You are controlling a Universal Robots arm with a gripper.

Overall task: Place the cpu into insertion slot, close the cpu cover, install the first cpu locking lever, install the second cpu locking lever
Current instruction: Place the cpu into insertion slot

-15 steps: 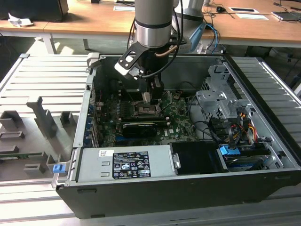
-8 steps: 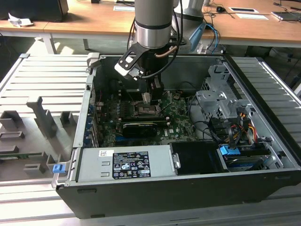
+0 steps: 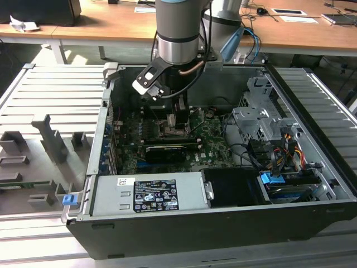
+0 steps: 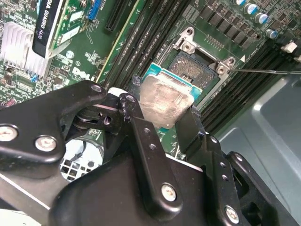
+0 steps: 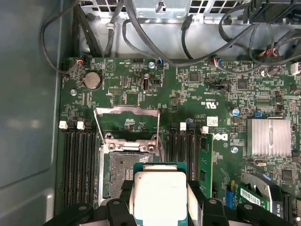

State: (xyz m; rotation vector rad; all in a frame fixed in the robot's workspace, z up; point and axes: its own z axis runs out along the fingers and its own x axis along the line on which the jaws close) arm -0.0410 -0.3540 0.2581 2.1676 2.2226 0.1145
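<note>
My gripper (image 4: 165, 109) is shut on the cpu (image 4: 162, 96), a square chip with a silvery top and a teal-green edge, held by two opposite sides. In both wrist views the cpu (image 5: 159, 193) hangs over the near edge of the insertion slot (image 5: 123, 165), whose dark pin field (image 4: 195, 66) lies bare. The cpu cover (image 5: 127, 111), a thin metal frame, stands swung up at the slot's far side. A thin wire lever (image 5: 98, 128) rises beside it. In the exterior view the gripper (image 3: 175, 116) is low inside the computer case, above the green board.
Long memory slots (image 5: 77, 162) flank the socket on both sides. A black graphics card (image 3: 164, 152) lies nearby, with the grey power supply (image 3: 148, 195) in front. A finned heat sink (image 5: 268, 136), cables (image 5: 141, 42) and the drive cage (image 3: 256, 120) crowd the case.
</note>
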